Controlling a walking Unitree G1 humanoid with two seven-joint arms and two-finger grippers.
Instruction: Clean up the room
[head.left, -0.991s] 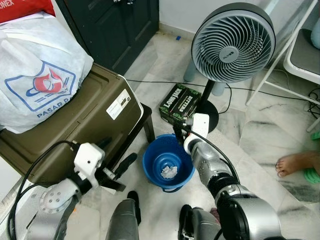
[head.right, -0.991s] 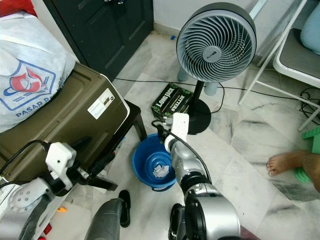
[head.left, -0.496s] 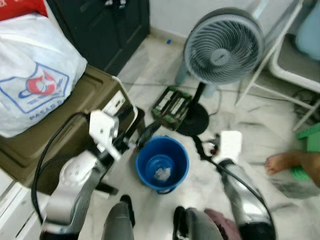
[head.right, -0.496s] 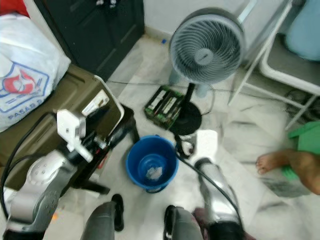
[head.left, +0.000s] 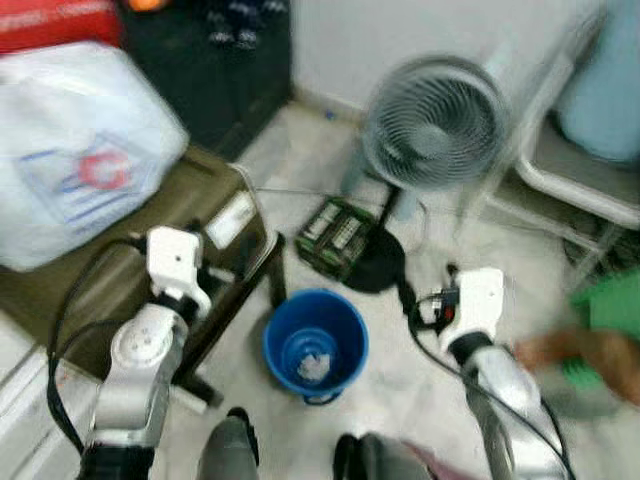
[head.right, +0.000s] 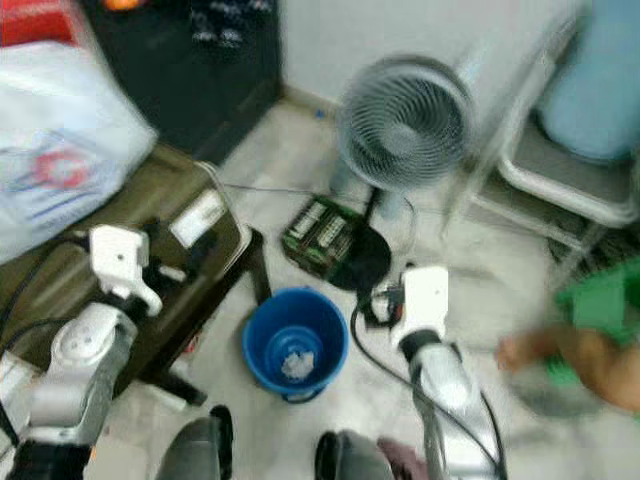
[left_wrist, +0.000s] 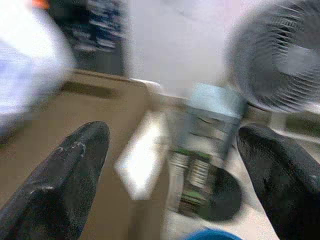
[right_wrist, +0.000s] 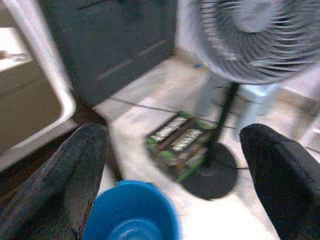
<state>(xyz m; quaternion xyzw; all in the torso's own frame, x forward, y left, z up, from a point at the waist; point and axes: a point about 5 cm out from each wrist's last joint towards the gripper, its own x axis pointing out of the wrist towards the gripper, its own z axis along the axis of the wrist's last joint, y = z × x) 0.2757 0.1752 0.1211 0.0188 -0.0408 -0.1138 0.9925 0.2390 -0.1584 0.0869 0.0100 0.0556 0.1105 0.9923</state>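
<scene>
olive case (head.left: 120, 260) beside left gripper (left_wrist: 170, 165), jaws apart, empty | fan (head.left: 432, 122) beyond right gripper (right_wrist: 175, 170), jaws apart, empty | blue bucket (head.left: 315, 342) between them, crumpled paper (head.left: 314, 366) inside | green carton (head.left: 338, 238) remains on floor; judged partway

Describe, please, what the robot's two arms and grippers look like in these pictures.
Both arms are silver metal with rounded joint housings. Each wrist carries a white, boxy block, and black cables loop from the wrists back along the arms. The left gripper and the right gripper each have two long, thick black fingers with rounded tips; one left finger shows pale scuffs. No lettering can be made out on the arms through the blur.
</scene>
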